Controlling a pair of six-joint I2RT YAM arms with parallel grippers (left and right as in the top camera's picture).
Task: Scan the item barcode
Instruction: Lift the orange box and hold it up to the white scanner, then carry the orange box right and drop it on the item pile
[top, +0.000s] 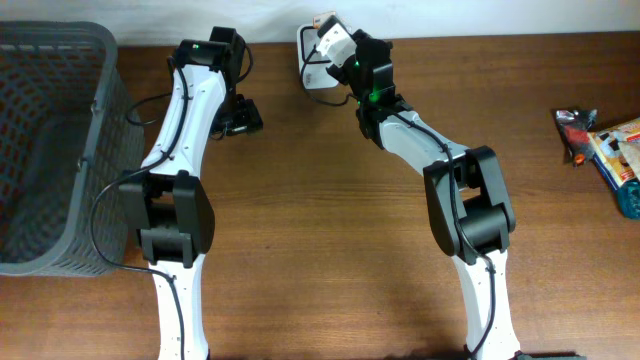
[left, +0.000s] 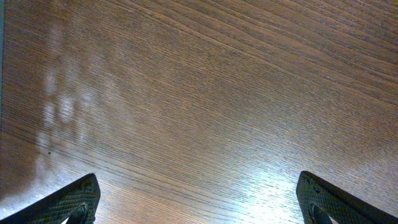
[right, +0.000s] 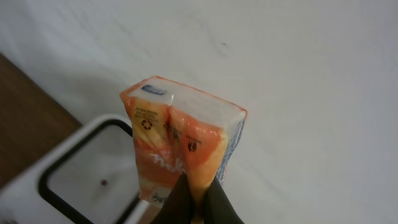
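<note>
The right claw (right: 198, 200) is pinching the orange packet (right: 180, 140) only by a thin fold at its lower edge, jaws closed tight on it. From such a small hold the packet may be tilting or slipping out, and if its barcode is not facing the window of the white scanner (right: 93, 168), the reading is likely failing. The right arm is reaching to the far edge of the table (top: 330, 200), holding the packet in the air just over the scanner, while the left claw (left: 198, 186) is hanging wide open and empty above bare wood.
</note>
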